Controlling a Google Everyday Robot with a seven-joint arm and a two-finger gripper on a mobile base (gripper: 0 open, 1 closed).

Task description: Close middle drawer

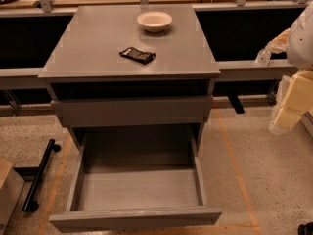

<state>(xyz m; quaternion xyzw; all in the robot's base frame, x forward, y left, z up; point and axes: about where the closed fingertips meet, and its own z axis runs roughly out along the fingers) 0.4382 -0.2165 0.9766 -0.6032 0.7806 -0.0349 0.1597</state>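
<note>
The middle drawer (pixel 139 187) is pulled far out of the grey cabinet toward the camera. Its grey box interior is empty, and its flat front (pixel 134 218) is near the bottom edge of the view. Above it, the top drawer front (pixel 132 110) stands slightly out under the tabletop. The lowest drawer is hidden beneath the open one. My gripper (pixel 286 112), cream and white, hangs with the arm at the right edge, well right of the cabinet and above the floor. It touches nothing.
On the tabletop (pixel 88 48) sit a white bowl (pixel 154 21) at the back and a dark snack packet (pixel 137 55) in the middle. A black bar on wheels (pixel 39 173) lies on the floor at left. A cardboard box corner (pixel 7 190) is at far left.
</note>
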